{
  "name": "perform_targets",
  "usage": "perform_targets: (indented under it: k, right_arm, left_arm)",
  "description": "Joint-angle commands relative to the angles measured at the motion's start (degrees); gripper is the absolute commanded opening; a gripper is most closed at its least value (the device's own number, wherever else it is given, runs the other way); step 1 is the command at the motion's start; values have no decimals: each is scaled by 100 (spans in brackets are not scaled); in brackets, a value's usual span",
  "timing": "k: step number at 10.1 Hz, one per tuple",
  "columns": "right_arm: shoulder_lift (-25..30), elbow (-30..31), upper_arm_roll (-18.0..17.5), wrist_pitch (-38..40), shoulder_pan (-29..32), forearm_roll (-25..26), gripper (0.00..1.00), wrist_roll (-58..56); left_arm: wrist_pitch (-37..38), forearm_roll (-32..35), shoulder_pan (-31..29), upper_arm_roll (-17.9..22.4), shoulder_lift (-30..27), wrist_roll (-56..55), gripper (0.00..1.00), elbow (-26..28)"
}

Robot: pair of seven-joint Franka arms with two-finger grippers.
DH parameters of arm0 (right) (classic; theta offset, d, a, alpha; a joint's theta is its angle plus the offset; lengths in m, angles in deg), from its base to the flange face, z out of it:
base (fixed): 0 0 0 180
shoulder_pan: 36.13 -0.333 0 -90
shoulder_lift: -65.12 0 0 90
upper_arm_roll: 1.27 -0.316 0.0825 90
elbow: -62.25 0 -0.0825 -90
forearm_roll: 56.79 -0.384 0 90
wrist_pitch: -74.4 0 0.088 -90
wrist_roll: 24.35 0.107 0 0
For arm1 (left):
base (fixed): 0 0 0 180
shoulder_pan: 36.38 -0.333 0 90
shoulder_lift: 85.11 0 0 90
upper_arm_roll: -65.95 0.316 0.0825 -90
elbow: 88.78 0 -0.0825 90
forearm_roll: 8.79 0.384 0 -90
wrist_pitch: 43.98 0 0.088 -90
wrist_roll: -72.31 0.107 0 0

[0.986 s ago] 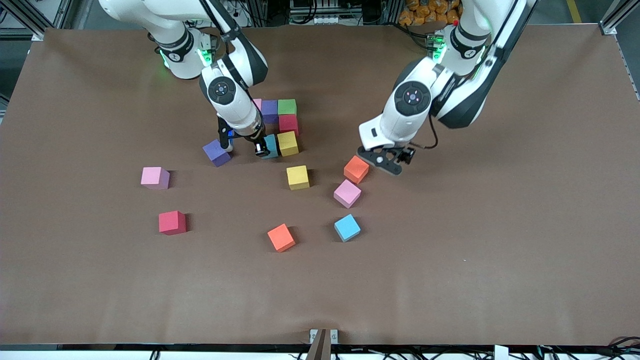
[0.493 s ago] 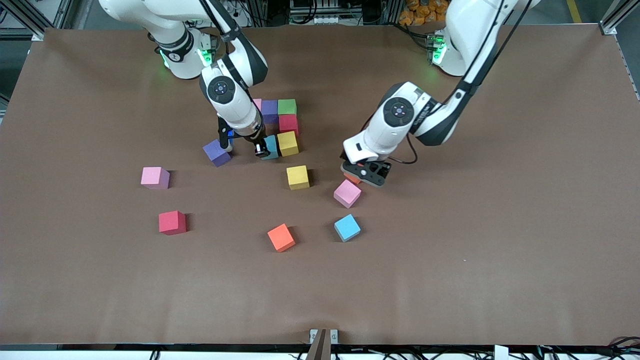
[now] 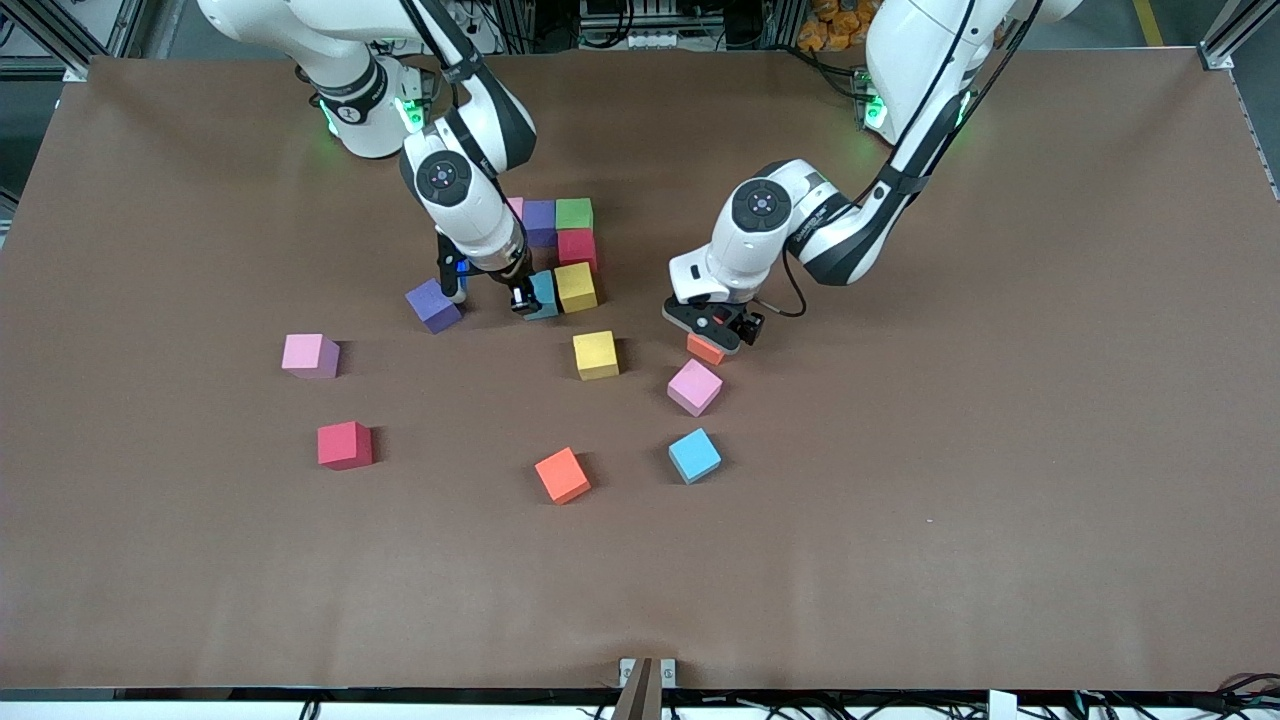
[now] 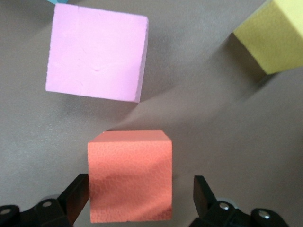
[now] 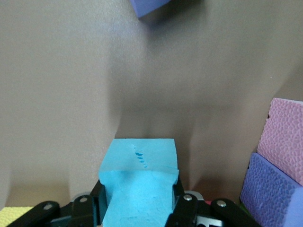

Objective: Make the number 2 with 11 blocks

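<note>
Having swung in, the left gripper (image 4: 137, 196) is straddling the orange block (image 4: 130, 176), fingers spread, risking nudging the nearby pink block (image 4: 97, 51); the right gripper (image 5: 137, 201) is pinching a light blue block (image 5: 138, 182).

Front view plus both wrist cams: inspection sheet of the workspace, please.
Surface: brown table, no spills.
Job's things: started figure of cubes near the right arm; loose blocks scattered nearer the front camera.
Clutter: nothing seen.
Grippers: right gripper shut on light blue block beside the figure; left gripper open, fingers astride orange block, gap at one side.
Cables: black cable looped at left wrist.
Surroundings: metal frame at the table's corner.
</note>
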Motion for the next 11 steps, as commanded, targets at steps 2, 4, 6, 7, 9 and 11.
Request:
perform_targets:
  k: [2, 4, 6, 7, 9, 11]
  right_arm:
    - [26, 79, -78, -169, -37, -82, 0, 162]
    - [17, 79, -78, -161, -37, -82, 0, 162]
    - [26, 79, -78, -152, -11, -82, 34, 145]
    - [26, 79, -78, -143, -11, -82, 86, 145]
    - [26, 79, -78, -117, -11, -74, 100, 145]
    - [26, 70, -78, -108, -11, -74, 100, 145]
  left_arm:
    - [-109, 340, 22, -4, -22, -136, 86, 125]
    - [-109, 340, 22, -4, -4, -145, 82, 107]
    - [-109, 331, 22, -13, -4, -145, 74, 46]
    - [-100, 331, 22, -13, -4, -145, 53, 11]
    - [-100, 331, 31, -22, -13, -407, 21, 1]
    - [-74, 331, 22, -31, -66, -418, 10, 1]
